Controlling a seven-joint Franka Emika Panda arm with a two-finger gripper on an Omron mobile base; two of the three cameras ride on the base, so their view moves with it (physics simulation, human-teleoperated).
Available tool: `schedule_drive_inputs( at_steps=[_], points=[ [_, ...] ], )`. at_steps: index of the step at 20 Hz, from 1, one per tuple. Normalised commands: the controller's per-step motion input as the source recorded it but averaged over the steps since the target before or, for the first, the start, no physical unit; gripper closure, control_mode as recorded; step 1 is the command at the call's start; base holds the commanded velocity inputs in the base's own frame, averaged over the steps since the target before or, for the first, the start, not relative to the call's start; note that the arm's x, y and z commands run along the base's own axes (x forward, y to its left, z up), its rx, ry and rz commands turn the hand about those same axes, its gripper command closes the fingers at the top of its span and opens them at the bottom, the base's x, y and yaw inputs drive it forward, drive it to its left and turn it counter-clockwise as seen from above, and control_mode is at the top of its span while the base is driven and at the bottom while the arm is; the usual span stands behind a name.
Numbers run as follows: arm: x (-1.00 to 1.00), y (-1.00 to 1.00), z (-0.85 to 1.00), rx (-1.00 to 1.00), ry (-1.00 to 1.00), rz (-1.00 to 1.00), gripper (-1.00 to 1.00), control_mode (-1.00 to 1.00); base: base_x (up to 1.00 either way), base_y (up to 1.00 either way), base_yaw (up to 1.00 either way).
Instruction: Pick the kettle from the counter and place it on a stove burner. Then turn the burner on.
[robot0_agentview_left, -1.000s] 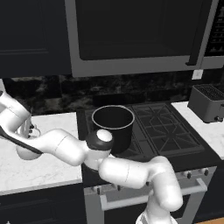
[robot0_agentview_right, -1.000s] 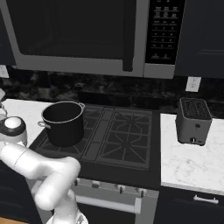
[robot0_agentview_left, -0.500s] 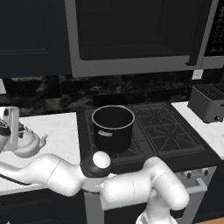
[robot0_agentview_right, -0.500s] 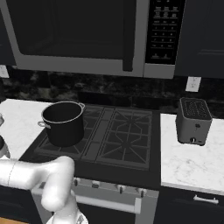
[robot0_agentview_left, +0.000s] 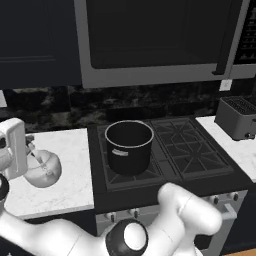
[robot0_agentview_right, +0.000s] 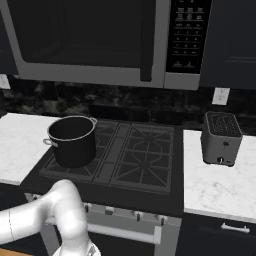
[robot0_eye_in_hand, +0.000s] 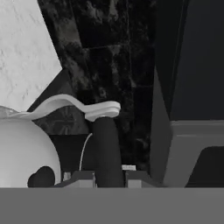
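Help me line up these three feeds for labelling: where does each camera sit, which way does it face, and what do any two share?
Left base view: behind the arm's left, facing the cooktop; pot, kettle in the gripper over the counter; white arm at bottom.
Right base view: behind its right, same pot, stove burner, toaster; arm lower left.
Hand view: on the hand, along the fingers clamping the kettle's handle.
Both base views share pot, cooktop, toaster.
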Motion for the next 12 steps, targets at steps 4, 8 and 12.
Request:
schedule_drive_inputs(
  at_steps=[4, 8, 12],
  points=[
    [-0.88, -1.00, 0.71, 0.03, -0.46, -0.10, 1.00, -1.00, 0.00, 0.00, 0.00],
    [-0.61, -1.00, 0.58, 0.07, -0.35, -0.08, 1.00, -1.00, 0.00, 0.00, 0.00],
    [-0.24, -1.00, 0.56, 0.13, -0.23, -0.05, 1.00, -1.00, 0.00, 0.00, 0.00]
  ],
)
